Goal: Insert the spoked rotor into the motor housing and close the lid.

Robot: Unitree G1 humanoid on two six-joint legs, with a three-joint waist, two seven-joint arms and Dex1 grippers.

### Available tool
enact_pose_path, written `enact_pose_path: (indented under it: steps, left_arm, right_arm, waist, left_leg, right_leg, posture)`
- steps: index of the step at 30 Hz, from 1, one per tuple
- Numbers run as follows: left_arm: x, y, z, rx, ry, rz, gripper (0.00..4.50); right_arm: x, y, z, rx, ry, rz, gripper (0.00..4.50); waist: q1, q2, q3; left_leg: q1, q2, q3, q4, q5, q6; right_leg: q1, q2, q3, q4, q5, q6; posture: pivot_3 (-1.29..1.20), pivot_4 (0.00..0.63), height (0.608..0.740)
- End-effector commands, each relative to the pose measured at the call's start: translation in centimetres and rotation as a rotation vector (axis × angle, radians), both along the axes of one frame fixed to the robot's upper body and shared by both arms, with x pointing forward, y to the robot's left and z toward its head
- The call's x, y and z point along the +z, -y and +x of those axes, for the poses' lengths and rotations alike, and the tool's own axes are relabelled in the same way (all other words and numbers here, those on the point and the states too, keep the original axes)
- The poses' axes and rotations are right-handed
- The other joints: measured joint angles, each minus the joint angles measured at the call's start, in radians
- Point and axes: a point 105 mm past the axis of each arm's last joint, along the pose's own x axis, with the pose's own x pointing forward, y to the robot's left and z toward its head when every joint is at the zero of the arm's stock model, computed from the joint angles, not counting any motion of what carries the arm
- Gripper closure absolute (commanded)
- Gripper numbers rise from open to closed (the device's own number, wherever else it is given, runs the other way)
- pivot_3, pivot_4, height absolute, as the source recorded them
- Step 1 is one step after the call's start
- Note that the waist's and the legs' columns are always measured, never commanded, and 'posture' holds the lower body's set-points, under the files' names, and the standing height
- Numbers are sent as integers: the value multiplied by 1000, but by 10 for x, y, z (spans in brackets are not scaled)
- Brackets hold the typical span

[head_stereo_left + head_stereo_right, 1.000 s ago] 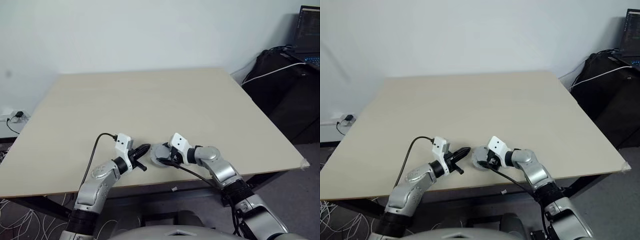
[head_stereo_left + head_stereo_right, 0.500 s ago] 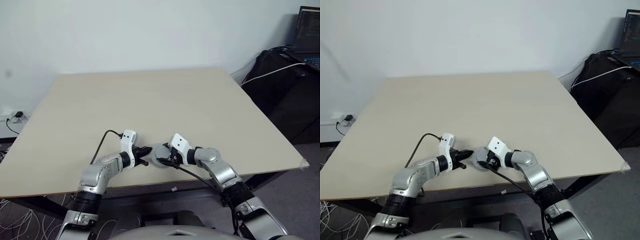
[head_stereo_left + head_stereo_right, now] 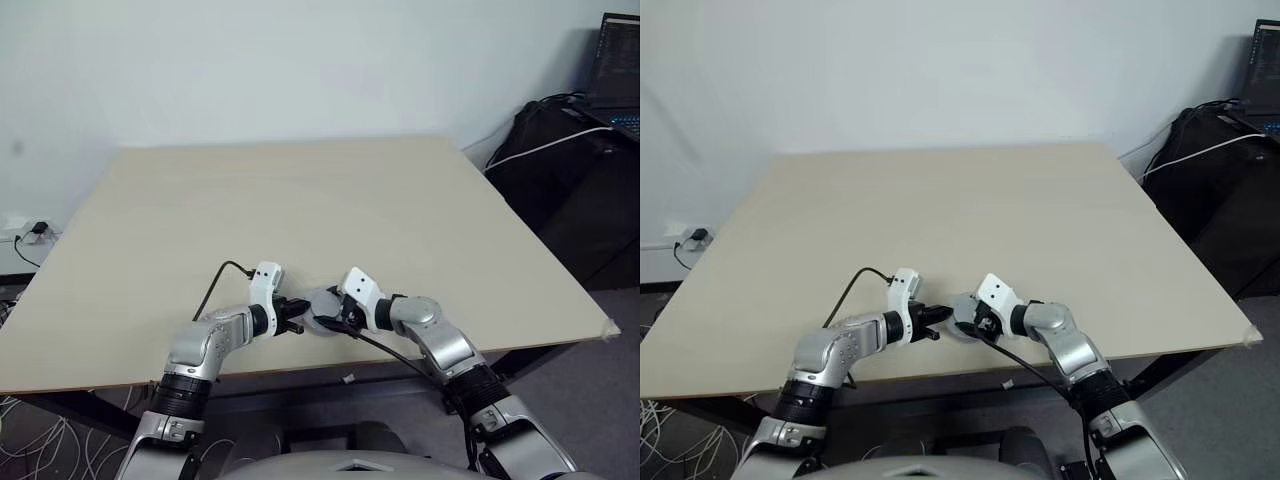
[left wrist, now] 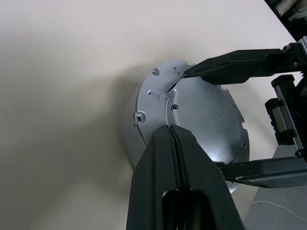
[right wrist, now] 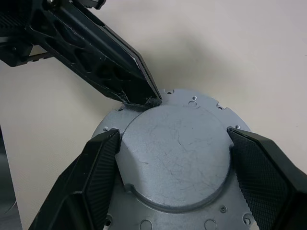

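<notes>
One lid (image 5: pixel 175 160), grey side up, lies at the bench's (image 3: pixel 400 210) 6 o'clock edge. Right gripper (image 5: pixel 175 172) fingers clamp its rim; left gripper (image 4: pixel 169 128) fingers, pressed together, touch its edge. Likely rigid, smooth, slippery: grip the rim.

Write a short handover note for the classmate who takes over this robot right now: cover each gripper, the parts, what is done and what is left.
Right gripper: fingers set wide, clamped on opposite edges of the lid.
Left gripper: shut, tips at the lid's rim.
The lid lies smooth grey side up near the front edge of the table.
Done: lid gripped by the right gripper.
Left: probably release the lid.
</notes>
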Motion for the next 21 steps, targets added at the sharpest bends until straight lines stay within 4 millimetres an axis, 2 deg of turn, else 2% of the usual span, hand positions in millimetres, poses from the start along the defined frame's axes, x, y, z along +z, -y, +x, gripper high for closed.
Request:
enact_pose_path:
  steps: [1,3,4,6,15,21]
  left_arm:
    - [-1,9,-3,-26,-19,14,4500]
    - [-1,10,-3,-27,-23,11,4500]
    - [-1,11,-3,-28,-24,10,4500]
    - [-2,11,-4,-29,-25,9,4500]
    - [-2,12,-4,-31,-25,6,4500]
    - [-2,13,-6,-36,-27,1,4500]
  right_arm:
    - [-10,3,-4,-1,-32,-43,1214]
    - [-9,2,-5,4,-38,-31,1214]
    - [-8,1,-5,3,-38,-28,497]
    - [-7,1,-6,5,-44,-20,22]
    - [-2,0,-4,8,-42,-2,22]
    - [24,-3,2,-11,22,108,22]
  waist:
    - [1,0,0]
    - [1,0,0]
    - [1,0,0]
    - [1,0,0]
    - [2,0,0]
    - [4,-1,1]
  left_leg:
    - [0,0,0,0,0,0]
    - [0,0,0,0,0,0]
    - [1,0,0,0,0,0]
    - [0,0,0,0,0,0]
    - [0,-1,-1,0,0,0]
    - [-2,-1,-1,-1,0,0]
  right_leg:
    - [0,0,0,0,0,0]
    - [1,0,0,0,0,0]
    - [1,0,0,0,0,0]
    - [1,0,0,0,0,0]
    - [0,-1,0,-1,-1,1]
    - [-1,-1,0,-1,-1,1]
  posture:
    - [0,0,740]
    - [0,0,740]
    - [0,0,740]
    - [0,0,740]
    - [0,0,740]
    - [0,0,740]
